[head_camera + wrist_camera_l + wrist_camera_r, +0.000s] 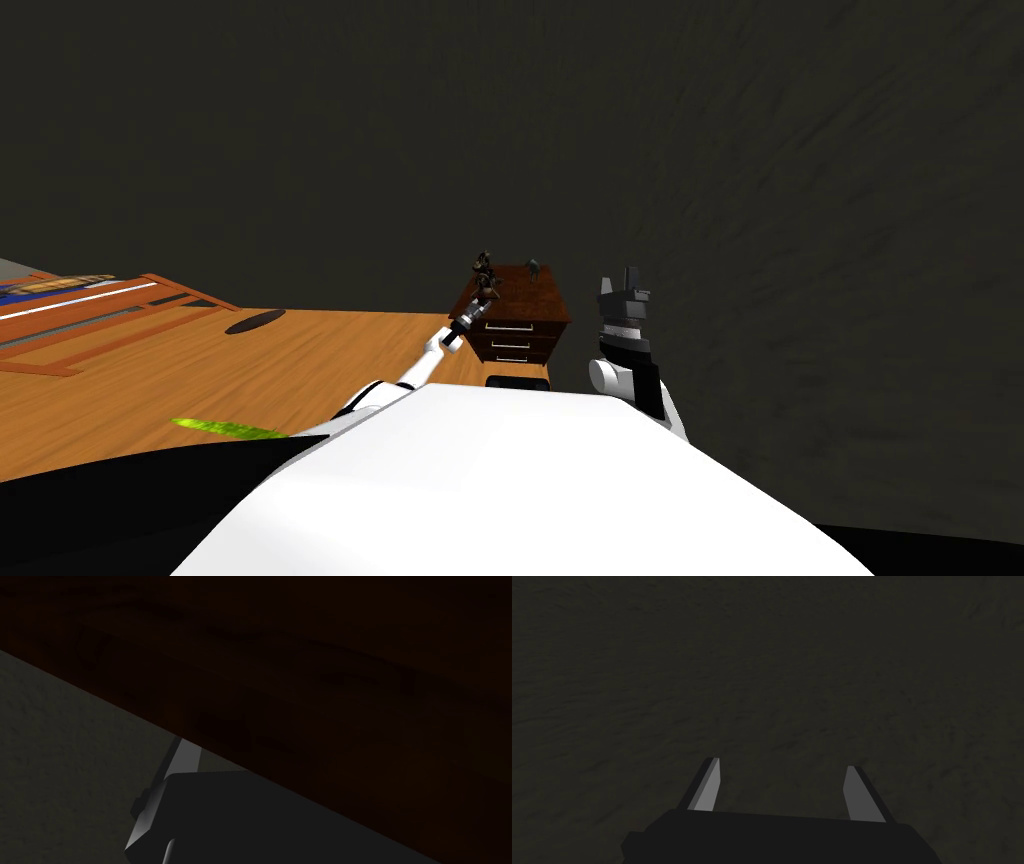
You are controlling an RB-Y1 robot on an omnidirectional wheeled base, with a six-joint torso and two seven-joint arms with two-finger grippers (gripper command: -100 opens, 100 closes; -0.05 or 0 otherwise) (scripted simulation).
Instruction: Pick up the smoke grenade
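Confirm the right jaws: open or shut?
Open. In the right wrist view, the right gripper has its jaws standing about a third of the picture's width apart, with nothing between them.

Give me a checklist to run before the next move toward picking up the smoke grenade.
1. Left gripper at the dresser top: ok.
2. Target identified, near dark item or far dark item: cannot tell.
3. Left hand's aim: cannot tell; its camera faces a dark brown surface.
4. Right gripper open, held up beside the dresser and apart from it: ok.
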